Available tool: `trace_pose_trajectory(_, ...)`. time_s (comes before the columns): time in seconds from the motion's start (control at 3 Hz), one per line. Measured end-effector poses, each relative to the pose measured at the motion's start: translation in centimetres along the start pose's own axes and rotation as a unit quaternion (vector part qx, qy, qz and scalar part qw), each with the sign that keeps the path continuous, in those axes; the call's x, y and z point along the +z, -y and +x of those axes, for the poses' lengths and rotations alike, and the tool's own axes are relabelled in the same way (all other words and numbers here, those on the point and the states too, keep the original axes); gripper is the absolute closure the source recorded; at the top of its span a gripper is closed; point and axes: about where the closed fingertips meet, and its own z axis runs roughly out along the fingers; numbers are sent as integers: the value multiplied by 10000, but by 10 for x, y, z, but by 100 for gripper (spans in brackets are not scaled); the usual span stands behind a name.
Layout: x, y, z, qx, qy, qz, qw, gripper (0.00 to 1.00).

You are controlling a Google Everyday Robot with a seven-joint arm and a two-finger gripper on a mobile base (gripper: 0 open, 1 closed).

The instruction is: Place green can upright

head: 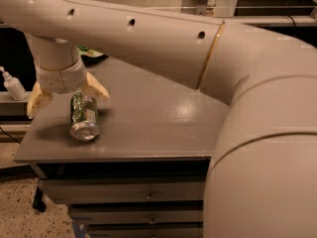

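Beige plastic filled most of the view: the robot's arm (148,33) crossed from the right to the left and hid much of the far side of the grey table (163,118), so anything behind it could not be judged. Beneath the table top sat a stack of drawers (124,195).

At the arm's end the gripper (68,97) hung over the left part of the table, its fingers (96,89) spread wide and holding nothing. They stood either side of the far end of the green can (84,115). The can lay on its side near the table's front left corner, its silver end facing the camera. Whether the right finger touched the can could not be told.

The main risk looked to be rolling. A round can on its side would move at the lightest uneven nudge, and the left edge was near. If one finger met it before the other, it could be pushed toward that edge. A grip closed so close to one end could also let the can swing or slip when tipped up. Thin aluminium might dent under a hard squeeze.

A green snack bag (90,52) lay behind the wrist and could be brushed. A small bottle (13,87) stood off the table to the left.
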Motion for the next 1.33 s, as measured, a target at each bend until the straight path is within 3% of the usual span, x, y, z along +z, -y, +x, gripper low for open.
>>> trace_pose_trajectory(0.33, 6, 2, 6, -10, -85, 126, 9999, 18)
trace_pose_trajectory(1.0, 7, 12, 11, 5, -86, 330, 9994, 64)
trace_pose_trajectory(1.33, -2, 22, 7, -51, 61, 453, 9989, 88)
